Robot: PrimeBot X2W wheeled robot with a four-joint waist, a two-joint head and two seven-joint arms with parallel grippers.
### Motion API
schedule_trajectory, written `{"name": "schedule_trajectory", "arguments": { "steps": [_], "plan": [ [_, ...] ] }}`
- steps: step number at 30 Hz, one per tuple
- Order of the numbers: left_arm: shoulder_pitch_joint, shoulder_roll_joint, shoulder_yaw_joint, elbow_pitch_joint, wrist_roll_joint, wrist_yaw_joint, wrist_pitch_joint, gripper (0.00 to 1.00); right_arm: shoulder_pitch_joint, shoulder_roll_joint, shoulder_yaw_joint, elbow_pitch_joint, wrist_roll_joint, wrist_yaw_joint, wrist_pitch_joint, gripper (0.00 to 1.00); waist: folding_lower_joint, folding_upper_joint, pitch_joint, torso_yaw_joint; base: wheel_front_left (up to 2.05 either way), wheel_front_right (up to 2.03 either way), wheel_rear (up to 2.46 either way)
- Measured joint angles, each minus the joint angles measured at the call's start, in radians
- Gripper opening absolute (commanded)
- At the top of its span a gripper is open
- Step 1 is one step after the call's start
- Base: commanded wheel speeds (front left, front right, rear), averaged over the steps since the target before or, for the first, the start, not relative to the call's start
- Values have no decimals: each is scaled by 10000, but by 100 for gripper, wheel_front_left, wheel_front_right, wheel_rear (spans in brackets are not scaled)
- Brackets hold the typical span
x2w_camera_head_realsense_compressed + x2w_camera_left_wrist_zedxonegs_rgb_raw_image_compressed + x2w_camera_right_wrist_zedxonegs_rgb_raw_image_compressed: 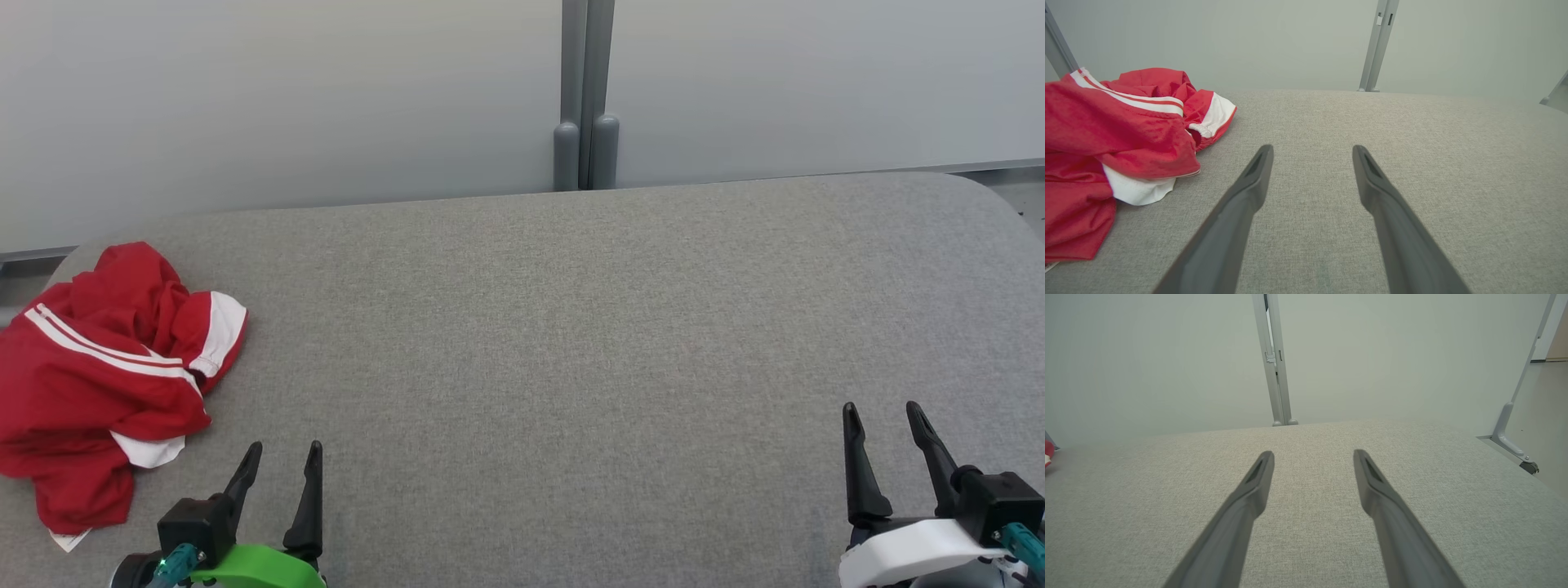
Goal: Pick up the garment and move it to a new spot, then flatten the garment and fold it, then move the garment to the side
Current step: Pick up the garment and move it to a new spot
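Sprawling in a loose heap, a crumpled red fabric garment [98, 367] with white stripes and white trim lies just to the left of the left gripper [286, 447] and partly ahead of it, near that gripper's left finger but not touching it. One white-banded cuff sticks out of the heap toward the space in front of the fingertips. In the left wrist view the heap lies left of the two long dark fingers [1241, 204], and a red folded corner at its right side comes closest to them.

The left gripper, on its green wrist piece, hovers over the flat grey cloth-covered table [571, 343] with its fingers spread wide and nothing between them. Bare grey cloth lies ahead of it and to its right.

Beyond the far edge of the table, ahead and to the right of the left gripper, a slim grey metal post [586, 98] stands upright between two pale grey wall panels [286, 106].

The right gripper [882, 406], on its white wrist piece, is well apart from the garment. Its fingers are also spread wide and empty, and they point across the table toward the wall panels. To the right of the right gripper the table's rounded corner drops away, and past it stands the grey metal foot [1511, 445] of another post.
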Motion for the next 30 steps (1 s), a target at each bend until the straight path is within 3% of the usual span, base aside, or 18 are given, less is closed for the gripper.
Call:
{"name": "schedule_trajectory", "arguments": {
  "steps": [16,22,30],
  "plan": [
    [-25,-6,-31,0,0,-2,-2,100,141,-6,-40,-150,23,0,-2,100,0,0,-31,379,0,0,0],
    [-71,15,-88,-29,4,-2,-12,100,172,-6,245,-324,38,0,-2,100,0,0,-45,1143,0,0,0],
    [120,232,268,-71,0,-4,-12,100,31,-6,913,-316,140,0,-2,100,0,0,-66,2723,0,0,0]
  ]
}}
